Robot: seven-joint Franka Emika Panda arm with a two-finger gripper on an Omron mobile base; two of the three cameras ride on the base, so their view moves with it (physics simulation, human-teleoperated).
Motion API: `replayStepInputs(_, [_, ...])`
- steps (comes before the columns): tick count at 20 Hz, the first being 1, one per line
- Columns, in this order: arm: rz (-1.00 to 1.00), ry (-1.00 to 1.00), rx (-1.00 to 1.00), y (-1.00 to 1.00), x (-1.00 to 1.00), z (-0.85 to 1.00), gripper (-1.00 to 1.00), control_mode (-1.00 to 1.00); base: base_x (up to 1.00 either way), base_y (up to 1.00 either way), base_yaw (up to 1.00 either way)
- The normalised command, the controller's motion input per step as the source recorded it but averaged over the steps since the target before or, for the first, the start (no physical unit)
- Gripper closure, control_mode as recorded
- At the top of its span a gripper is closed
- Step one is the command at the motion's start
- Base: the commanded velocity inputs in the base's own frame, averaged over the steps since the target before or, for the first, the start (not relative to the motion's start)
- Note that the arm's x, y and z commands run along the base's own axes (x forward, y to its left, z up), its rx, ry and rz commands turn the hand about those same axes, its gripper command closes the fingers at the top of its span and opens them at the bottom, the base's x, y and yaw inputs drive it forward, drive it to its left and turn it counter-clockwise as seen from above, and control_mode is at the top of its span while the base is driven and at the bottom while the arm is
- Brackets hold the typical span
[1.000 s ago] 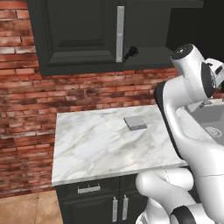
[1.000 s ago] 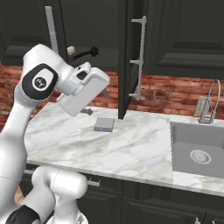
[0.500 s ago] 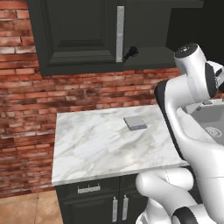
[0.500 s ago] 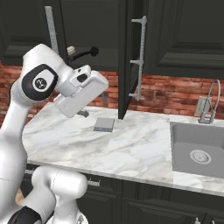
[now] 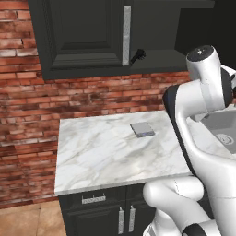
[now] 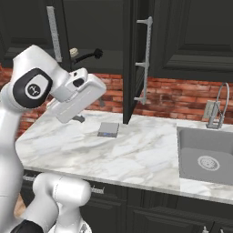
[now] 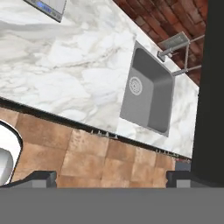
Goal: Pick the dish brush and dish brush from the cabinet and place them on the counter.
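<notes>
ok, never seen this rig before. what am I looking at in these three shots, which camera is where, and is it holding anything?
It is a rendered kitchen with one white robot arm on a driving base. Two pictures come from cameras on that base, behind the arm to its left and right, looking forward over it. The third comes from a camera on the hand, looking along the gripper; its two dark fingertips stand far apart at the bottom, so it is open and holds nothing.

The white marble counter carries a flat grey square pad. To the right is a grey sink with a faucet. Above, the black wall cabinet has one door swung open, and a black dish brush lies on its shelf, with a cream dish brush beside it.
</notes>
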Motion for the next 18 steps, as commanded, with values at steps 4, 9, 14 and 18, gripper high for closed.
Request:
replayStepInputs(4, [0.00,-0.08,0.10,0.15,-0.06,0.12,-1.00,-1.00,0.00,0.00,0.00])
replayStepInputs(9, [-0.02,-0.08,0.12,0.18,-0.04,0.04,-1.00,-1.00,0.00,0.00,0.00])
replayStepInputs(14, [-0.05,-0.10,0.13,0.12,0.00,0.00,-1.00,-1.00,0.00,0.00,0.00])
replayStepInputs(18, [-0.06,-0.10,0.10,0.14,0.03,0.00,-1.00,-1.00,0.00,0.00,0.00])
